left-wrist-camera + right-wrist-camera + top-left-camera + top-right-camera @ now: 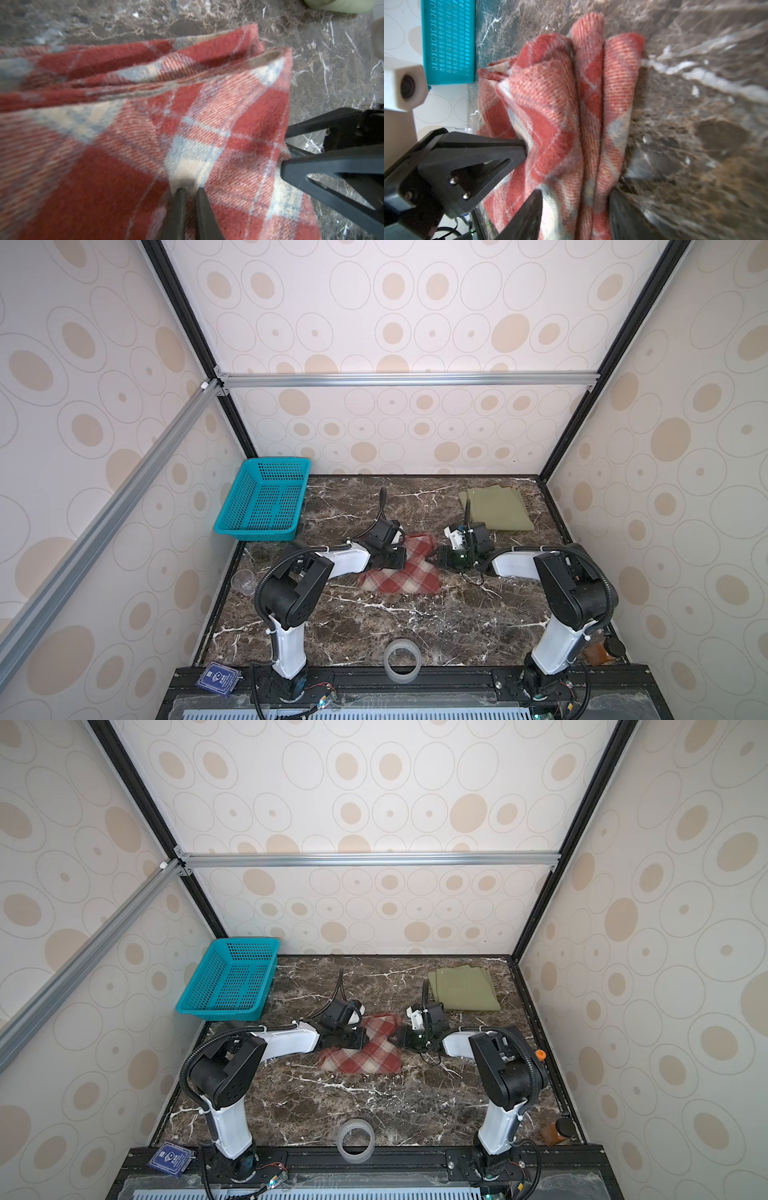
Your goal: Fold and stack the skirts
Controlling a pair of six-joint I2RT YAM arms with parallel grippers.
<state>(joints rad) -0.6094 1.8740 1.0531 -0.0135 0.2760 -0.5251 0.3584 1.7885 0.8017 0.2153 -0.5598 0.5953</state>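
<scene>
Olive skirt (494, 508) lies folded flat just beyond your right gripper (575, 195), so that half looks done. The plaid skirt (399, 572) lies between your two grippers, bunched in thick folds, neither squared nor stacked. Your left gripper (190, 193) is still slightly open around its top layer. The right one's jaws straddle the bunched edge with cloth filling the gap, but you cannot tell whether they clamp it. Dark veined marble tabletop (415, 622) lies underneath, a teal basket (266, 502) sits beyond the left gripper, and spotted cream walls enclose the cell.

Rumpled plaid skirt (365, 1056) lies central; olive skirt (463, 990) (folded) sits apart.
</scene>
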